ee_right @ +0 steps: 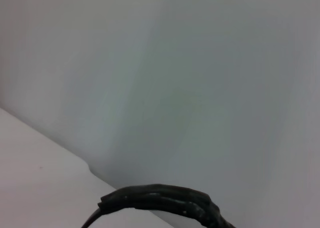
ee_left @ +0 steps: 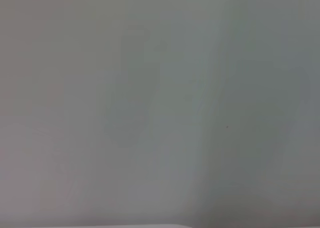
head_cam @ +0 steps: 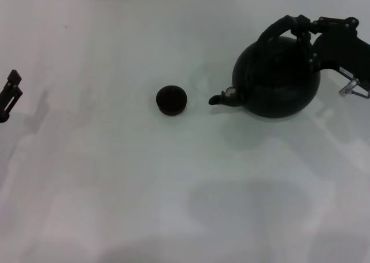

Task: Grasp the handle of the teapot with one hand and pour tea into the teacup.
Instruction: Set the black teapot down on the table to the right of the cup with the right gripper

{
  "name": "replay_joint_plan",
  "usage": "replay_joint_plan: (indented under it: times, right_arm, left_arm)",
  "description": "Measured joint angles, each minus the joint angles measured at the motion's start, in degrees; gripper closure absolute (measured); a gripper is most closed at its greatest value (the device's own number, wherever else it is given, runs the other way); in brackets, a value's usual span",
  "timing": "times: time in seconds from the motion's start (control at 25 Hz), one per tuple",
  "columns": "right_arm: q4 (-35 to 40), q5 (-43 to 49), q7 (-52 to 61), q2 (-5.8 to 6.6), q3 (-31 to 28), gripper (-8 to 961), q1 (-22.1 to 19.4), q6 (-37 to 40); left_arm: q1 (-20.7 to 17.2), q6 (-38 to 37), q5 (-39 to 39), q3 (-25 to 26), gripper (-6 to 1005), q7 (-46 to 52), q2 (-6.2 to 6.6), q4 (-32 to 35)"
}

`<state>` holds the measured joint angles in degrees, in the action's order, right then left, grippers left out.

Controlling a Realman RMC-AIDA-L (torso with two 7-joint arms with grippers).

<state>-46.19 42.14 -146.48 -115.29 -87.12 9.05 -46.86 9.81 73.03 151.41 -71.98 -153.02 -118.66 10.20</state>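
— While the teapot (head_cam: 277, 81) sits at the far right of the white surface (head_cam: 173, 188), where is the right hand?

— At the top of the pot, on the right end of the handle (head_cam: 283, 29). The right hand (head_cam: 303, 32) appears closed around the black hoop, with its arm reaching in from the right edge. The right wrist view shows only a piece of the ribbed handle (ee_right: 165, 200) against the pale surface.

— And the teacup?

— The teacup (head_cam: 171, 99) stands upright near the middle, left of the pot. The spout (head_cam: 222, 97), with its pale cap, points at it, though the two are apart.

— The other arm?

— The left hand (head_cam: 10, 95) rests at the far left edge, well apart from both; I cannot tell how far open it is.
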Motion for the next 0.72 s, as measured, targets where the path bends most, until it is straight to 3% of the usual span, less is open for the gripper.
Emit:
replay_joint_plan:
  times: [0.72]
  right_arm:
    - [2.43, -0.06, -0.21, -0.10, -1.76, 846, 0.71, -0.53]
  left_arm:
    - [0.62, 0.04, -0.06, 0.00, 228, 0.13, 0.00, 0.00]
